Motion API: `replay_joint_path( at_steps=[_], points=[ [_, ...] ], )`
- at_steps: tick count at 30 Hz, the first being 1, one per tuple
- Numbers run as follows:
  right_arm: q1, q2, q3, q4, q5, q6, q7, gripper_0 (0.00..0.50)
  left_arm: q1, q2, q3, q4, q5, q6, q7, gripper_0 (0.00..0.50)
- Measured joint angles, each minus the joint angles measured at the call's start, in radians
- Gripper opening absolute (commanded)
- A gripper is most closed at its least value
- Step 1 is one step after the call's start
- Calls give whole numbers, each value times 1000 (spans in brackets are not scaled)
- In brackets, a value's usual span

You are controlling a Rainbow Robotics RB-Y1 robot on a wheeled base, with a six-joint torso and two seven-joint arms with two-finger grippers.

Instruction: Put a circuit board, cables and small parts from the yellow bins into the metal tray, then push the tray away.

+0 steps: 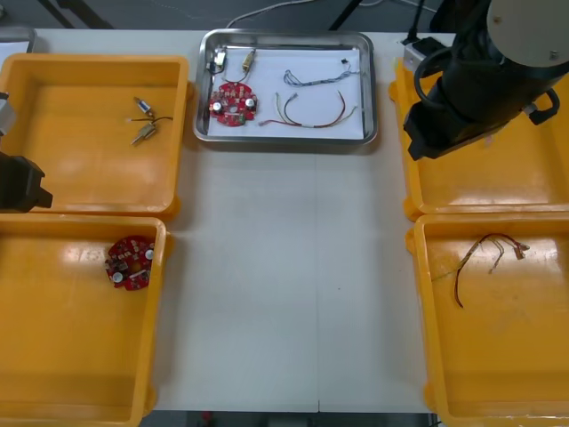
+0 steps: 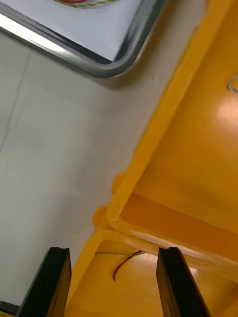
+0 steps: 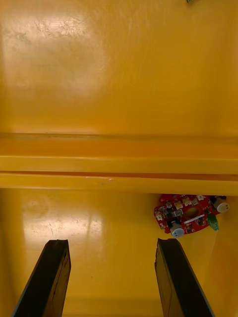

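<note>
The metal tray (image 1: 284, 140), white inside, stands at the table's far middle. It holds a red circuit board (image 1: 232, 104), a blue and white cable (image 1: 316, 77), a red and yellow cable (image 1: 311, 114) and small metal parts (image 1: 233, 60). My right gripper (image 2: 113, 282) is open and empty, hovering over the left rim of the far right bin, near the tray's corner (image 2: 124, 59). My left gripper (image 3: 113, 277) is open too, above the near edge of the far left bin, with a second circuit board (image 3: 188, 214) just past one finger (image 3: 178, 277).
Small metal parts (image 1: 145, 120) lie in the far left bin (image 1: 80, 169). The near left bin (image 1: 71, 347) holds the spare board (image 1: 130, 261). A red and yellow cable (image 1: 484, 258) lies in the near right bin (image 1: 507, 356). My right arm (image 1: 471, 89) covers part of the far right bin (image 1: 498, 182).
</note>
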Motion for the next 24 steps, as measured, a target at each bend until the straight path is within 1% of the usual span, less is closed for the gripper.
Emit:
replay_joint_path(
  at_steps=[3, 8, 11, 13, 18, 24],
  points=[
    [49, -39, -32, -30, -9, 0, -101, 500, 0, 0, 0, 0, 0, 0, 0, 500],
    [146, -98, -100, -77, -22, 1, -121, 500, 0, 0, 0, 0, 0, 0, 0, 500],
    [215, -121, -169, -100, -41, 1, -185, 500, 0, 0, 0, 0, 0, 0, 0, 500],
    [266, -132, -221, -113, -53, 1, -215, 500, 0, 0, 0, 0, 0, 0, 0, 500],
    [384, -150, -325, -144, -58, 2, -215, 500, 0, 0, 0, 0, 0, 0, 0, 500],
    [478, -153, -412, -154, -62, 2, -215, 500, 0, 0, 0, 1, 0, 0, 0, 500]
  ],
)
